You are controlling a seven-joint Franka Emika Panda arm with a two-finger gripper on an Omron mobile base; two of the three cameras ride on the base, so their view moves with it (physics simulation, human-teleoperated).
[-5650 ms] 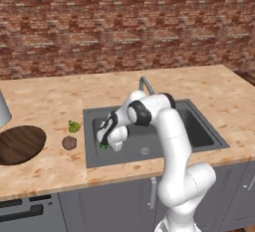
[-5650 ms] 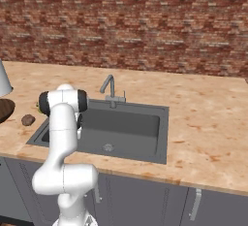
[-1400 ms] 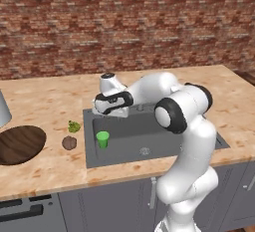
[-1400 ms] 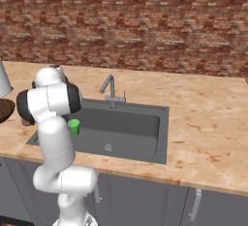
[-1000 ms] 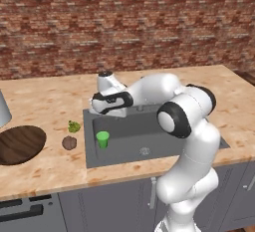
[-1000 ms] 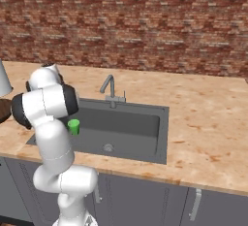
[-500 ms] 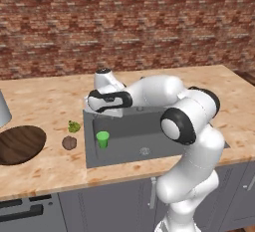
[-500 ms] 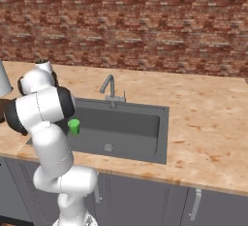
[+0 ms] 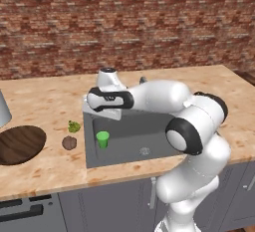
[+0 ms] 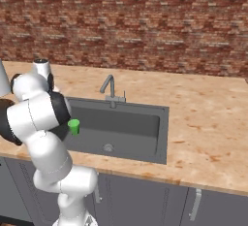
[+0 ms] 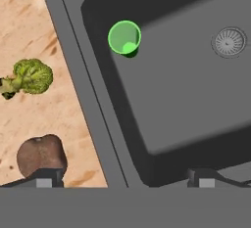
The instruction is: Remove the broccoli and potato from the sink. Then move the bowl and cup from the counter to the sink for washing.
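Observation:
The green cup (image 11: 124,37) stands upright in the far-left corner of the dark sink (image 11: 196,100), free of my gripper. My gripper (image 11: 123,179) hovers open above the sink's left rim, its fingertips (image 11: 44,178) wide apart with nothing between them. On the beige counter (image 11: 24,31) just left of the rim lie the broccoli (image 11: 30,77) and the brown potato (image 11: 41,154), the potato right by one fingertip. The dark wooden bowl (image 9: 20,144) rests on the counter further left. In the left base view my hand sits above the cup (image 9: 102,139).
The faucet (image 10: 111,90) rises at the sink's back edge and the drain (image 11: 229,41) lies mid-floor. A tall pale vessel (image 9: 2,110) stands at the far left of the counter. The brick wall runs behind, and grey cabinets sit below.
My hand has drifted left from over the sink to above its left rim, staying open. Several seconds ago it was down in the sink at the cup, which now stands free.

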